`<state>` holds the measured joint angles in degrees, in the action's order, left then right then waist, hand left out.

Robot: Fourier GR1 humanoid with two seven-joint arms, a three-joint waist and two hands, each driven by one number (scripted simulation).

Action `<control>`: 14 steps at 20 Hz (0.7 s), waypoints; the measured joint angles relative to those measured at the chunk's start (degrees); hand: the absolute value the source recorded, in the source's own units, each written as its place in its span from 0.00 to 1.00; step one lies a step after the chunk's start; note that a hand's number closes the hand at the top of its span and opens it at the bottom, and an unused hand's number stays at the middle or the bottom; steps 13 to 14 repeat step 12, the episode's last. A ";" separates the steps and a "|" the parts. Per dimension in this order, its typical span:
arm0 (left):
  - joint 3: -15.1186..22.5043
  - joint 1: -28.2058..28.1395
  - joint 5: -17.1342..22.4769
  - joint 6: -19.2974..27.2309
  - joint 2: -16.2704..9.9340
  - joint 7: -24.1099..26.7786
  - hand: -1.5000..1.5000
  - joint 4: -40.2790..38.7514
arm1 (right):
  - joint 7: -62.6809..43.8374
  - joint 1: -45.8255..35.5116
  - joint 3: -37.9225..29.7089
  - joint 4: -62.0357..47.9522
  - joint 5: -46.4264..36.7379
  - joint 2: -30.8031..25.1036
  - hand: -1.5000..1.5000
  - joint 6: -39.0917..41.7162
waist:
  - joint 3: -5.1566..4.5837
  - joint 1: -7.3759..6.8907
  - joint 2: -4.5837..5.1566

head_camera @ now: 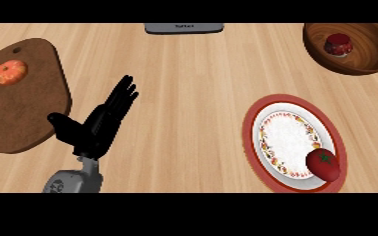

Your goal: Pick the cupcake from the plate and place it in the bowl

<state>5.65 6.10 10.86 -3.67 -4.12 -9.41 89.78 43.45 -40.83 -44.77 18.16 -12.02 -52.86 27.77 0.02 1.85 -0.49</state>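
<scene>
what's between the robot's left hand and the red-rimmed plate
Head view: only bare wooden counter lies between the open left hand and the plate. Nothing stands in that stretch.

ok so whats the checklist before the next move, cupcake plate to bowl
1. Left robot hand free: ok. It is open, fingers up, holding nothing, beside the cutting board.
2. Right robot hand located: cannot tell, it is out of view.
3. Item left on the plate: a red tomato sits at its lower right edge; it is not the cupcake.
4. Bowl ready to receive: not ok. A small red item already lies inside, possibly the cupcake.
5. Counter between plate and bowl: ok, nothing stands there.
</scene>
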 measured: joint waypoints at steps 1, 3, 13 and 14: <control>-0.05 -0.23 -0.08 0.02 -0.07 0.12 0.50 0.09 | 0.33 2.02 -0.27 0.84 0.77 -0.21 1.00 0.69 | -0.02 0.34 -0.10; -0.40 -0.62 0.08 0.34 -0.03 0.01 0.50 0.46 | 1.60 6.84 -0.62 2.66 1.98 -0.41 1.00 1.68 | -0.03 1.22 -0.31; -1.87 -4.31 0.44 0.86 -1.01 0.16 0.50 2.44 | 4.95 28.46 0.55 12.33 6.41 2.57 1.00 4.04 | 0.04 4.68 -1.10; -1.87 -4.31 0.44 0.86 -1.01 0.16 0.50 2.44 | 4.95 28.46 0.55 12.33 6.41 2.57 1.00 4.04 | 0.04 4.68 -1.10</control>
